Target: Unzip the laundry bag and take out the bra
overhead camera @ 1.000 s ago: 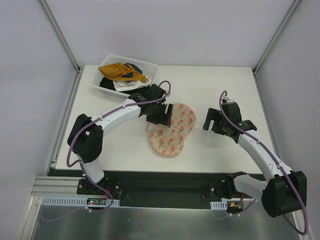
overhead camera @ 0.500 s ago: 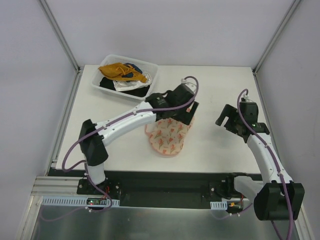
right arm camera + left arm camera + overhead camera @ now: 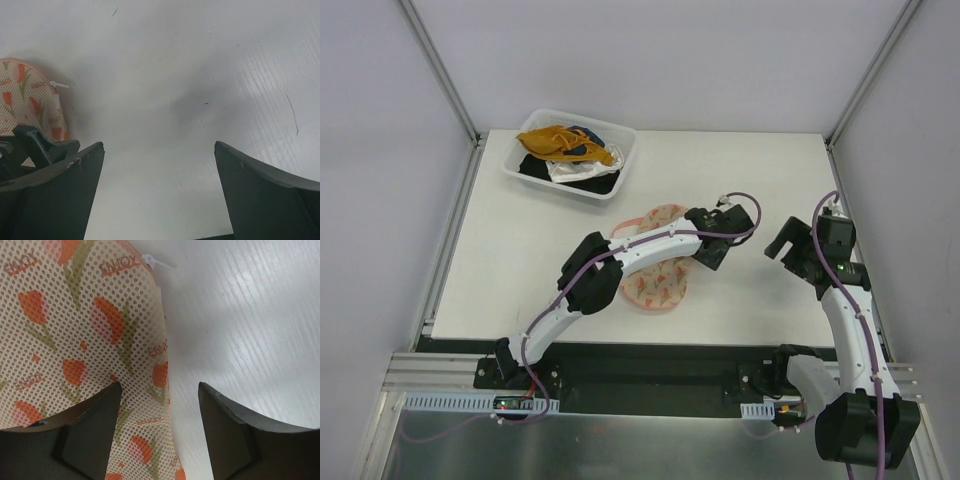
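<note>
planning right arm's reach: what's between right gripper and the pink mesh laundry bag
The black left gripper, at the pink mesh laundry bag's edge; top view.

White worktop (image 3: 750,170) with a pink mesh laundry bag (image 3: 655,288) lying on it; beyond the bag, to its left, a clear bin (image 3: 570,113) of clothes.

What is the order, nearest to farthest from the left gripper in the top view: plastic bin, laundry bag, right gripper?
From the left gripper:
1. laundry bag, directly beneath it and to its left.
2. right gripper, to its right.
3. plastic bin, at the far left.
</note>
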You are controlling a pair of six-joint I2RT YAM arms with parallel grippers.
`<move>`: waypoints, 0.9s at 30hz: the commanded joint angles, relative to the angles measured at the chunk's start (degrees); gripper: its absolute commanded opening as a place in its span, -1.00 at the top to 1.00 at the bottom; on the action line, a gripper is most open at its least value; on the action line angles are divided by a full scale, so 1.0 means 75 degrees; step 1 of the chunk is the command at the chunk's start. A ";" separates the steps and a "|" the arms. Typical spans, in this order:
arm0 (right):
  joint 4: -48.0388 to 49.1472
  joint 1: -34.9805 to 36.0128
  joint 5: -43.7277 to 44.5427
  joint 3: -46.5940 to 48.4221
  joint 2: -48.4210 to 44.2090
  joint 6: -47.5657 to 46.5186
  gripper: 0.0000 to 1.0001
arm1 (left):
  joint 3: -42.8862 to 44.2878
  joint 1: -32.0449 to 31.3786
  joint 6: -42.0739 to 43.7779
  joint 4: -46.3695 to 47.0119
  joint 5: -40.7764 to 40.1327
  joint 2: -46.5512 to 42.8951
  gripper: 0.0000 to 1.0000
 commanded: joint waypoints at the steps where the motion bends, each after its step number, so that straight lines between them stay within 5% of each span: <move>1: -0.0067 -0.0078 -0.0187 0.0049 -0.0149 0.0017 -0.92 | 0.0731 0.0058 0.0009 -0.0294 -0.0490 0.0240 -0.22; 4: -0.0090 -0.0078 -0.0222 0.0084 -0.0173 0.0053 -0.92 | 0.0708 0.0163 0.0173 -0.0294 -0.0642 0.0393 0.23; 5: -0.0079 -0.0078 -0.0222 0.0084 -0.0196 0.0064 -0.92 | 0.0662 0.0175 0.0255 -0.0283 -0.0736 0.0370 0.77; 6: -0.0102 -0.0078 -0.0211 0.0084 -0.0231 0.0053 -0.92 | 0.0487 0.0222 0.0476 -0.0282 -0.0771 0.0323 1.00; 11: -0.0126 -0.0090 -0.0187 0.0096 -0.0314 0.0052 -0.92 | -0.0718 0.0316 0.2022 0.0360 0.0022 -0.0612 1.00; 18: -0.0138 -0.0090 -0.0175 0.0096 -0.0278 -0.0018 -0.92 | -0.4946 0.0269 0.3338 0.2248 0.1595 -0.3788 1.00; 21: -0.0114 -0.0090 -0.0281 0.0072 -0.0162 -0.0006 -0.92 | -0.5512 0.0258 0.3163 0.2272 0.1759 -0.4598 0.65; 22: -0.0068 -0.0102 -0.0304 0.0072 -0.0150 0.0006 -0.92 | -0.5584 0.0246 0.3104 0.2249 0.1864 -0.4820 0.09; 24: -0.0044 -0.0090 -0.0421 0.0037 -0.0115 -0.0029 -0.92 | -0.5725 0.0164 0.2940 0.2179 0.1877 -0.5020 -0.30; 27: -0.0032 -0.0090 -0.0597 0.0025 -0.0114 -0.0158 -0.92 | -0.5737 0.0024 0.2601 0.2167 0.1807 -0.5243 -0.57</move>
